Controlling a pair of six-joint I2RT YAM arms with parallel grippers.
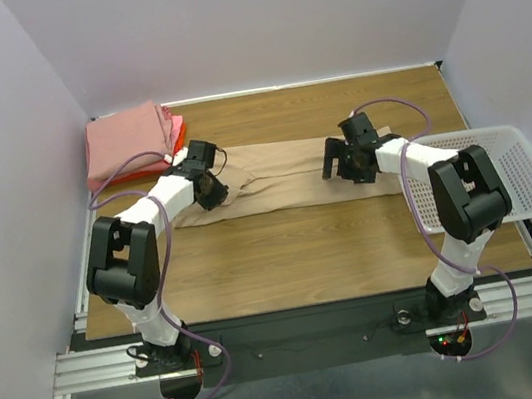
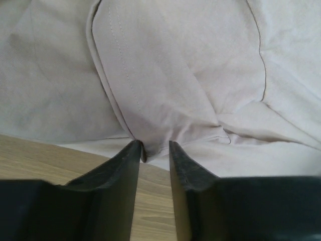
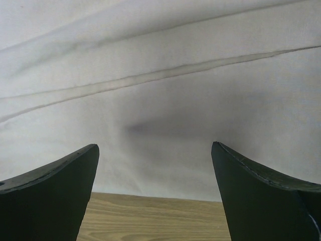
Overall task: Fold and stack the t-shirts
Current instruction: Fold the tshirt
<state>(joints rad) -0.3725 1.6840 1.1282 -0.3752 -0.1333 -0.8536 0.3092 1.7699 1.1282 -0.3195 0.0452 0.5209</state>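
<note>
A tan t-shirt (image 1: 284, 184) lies folded into a long strip across the middle of the table. My left gripper (image 1: 212, 192) is at the strip's left end. In the left wrist view it (image 2: 153, 145) is nearly closed, with a puckered fold of the tan cloth (image 2: 165, 85) between the tips. My right gripper (image 1: 342, 167) is over the strip's right part. In the right wrist view it (image 3: 155, 148) is wide open and empty above the near edge of the tan cloth (image 3: 165, 100). A stack of folded salmon-pink and orange-red t-shirts (image 1: 127, 140) lies at the back left corner.
A white plastic mesh basket (image 1: 520, 174) stands at the table's right edge, next to my right arm. Bare wooden table (image 1: 295, 256) lies in front of the tan strip. White walls close in the back and both sides.
</note>
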